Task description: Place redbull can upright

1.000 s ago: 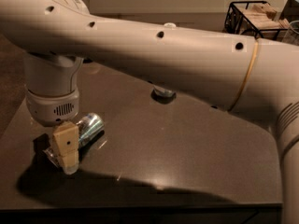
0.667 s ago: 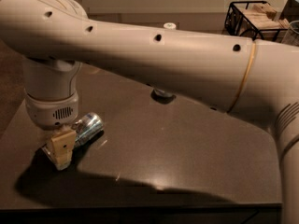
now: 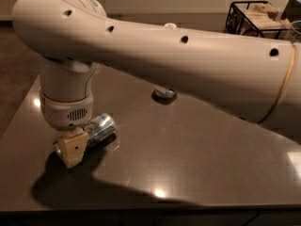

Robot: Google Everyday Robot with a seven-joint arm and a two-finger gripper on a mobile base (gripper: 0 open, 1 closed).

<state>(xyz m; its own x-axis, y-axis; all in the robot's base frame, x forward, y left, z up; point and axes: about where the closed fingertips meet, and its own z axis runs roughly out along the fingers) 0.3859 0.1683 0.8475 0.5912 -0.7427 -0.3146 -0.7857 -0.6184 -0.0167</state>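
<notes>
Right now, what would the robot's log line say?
hand: low, front-left of table | redbull can: at hand, tilted, not upright

Redbull can (image 3: 101, 127) tilted (seemingly) in hand (image 3: 71, 148).

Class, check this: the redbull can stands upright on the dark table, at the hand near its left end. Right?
No. The camera view shows the redbull can on its side, not upright, at the hand near the left end of the dark table.

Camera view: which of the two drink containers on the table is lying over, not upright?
The redbull can at the left, held lying tilted by the tool. The bottle behind the arm stands upright, only its base and white cap showing.
</notes>
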